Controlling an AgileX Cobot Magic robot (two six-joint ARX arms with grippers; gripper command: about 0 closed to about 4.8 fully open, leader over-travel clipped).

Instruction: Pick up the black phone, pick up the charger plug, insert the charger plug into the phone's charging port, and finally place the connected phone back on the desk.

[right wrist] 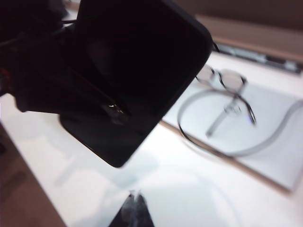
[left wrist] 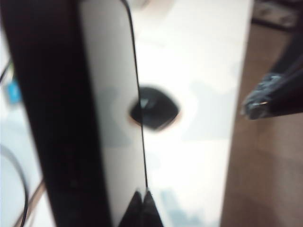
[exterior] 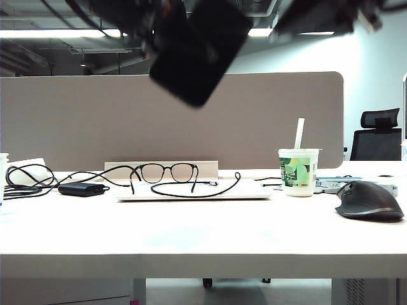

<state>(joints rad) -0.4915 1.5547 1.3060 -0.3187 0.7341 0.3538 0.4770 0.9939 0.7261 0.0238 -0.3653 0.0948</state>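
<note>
High above the smooth white desk (exterior: 203,229), your left gripper (left wrist: 142,201) clamps the flat matte-black phone (exterior: 200,54) tilted; your right gripper (right wrist: 134,201), raised alongside, is closed, contents unclear.

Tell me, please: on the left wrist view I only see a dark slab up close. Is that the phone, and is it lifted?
Observer: Yes. The exterior view shows the phone tilted, high above the desk, in the left gripper.
Operator: Where is the cable?
Observer: The cable lies looped on the desk by the glasses, not plugged into the phone.
Operator: And the other gripper?
Observer: The right gripper is shut with nothing in it, up near the phone.
</note>
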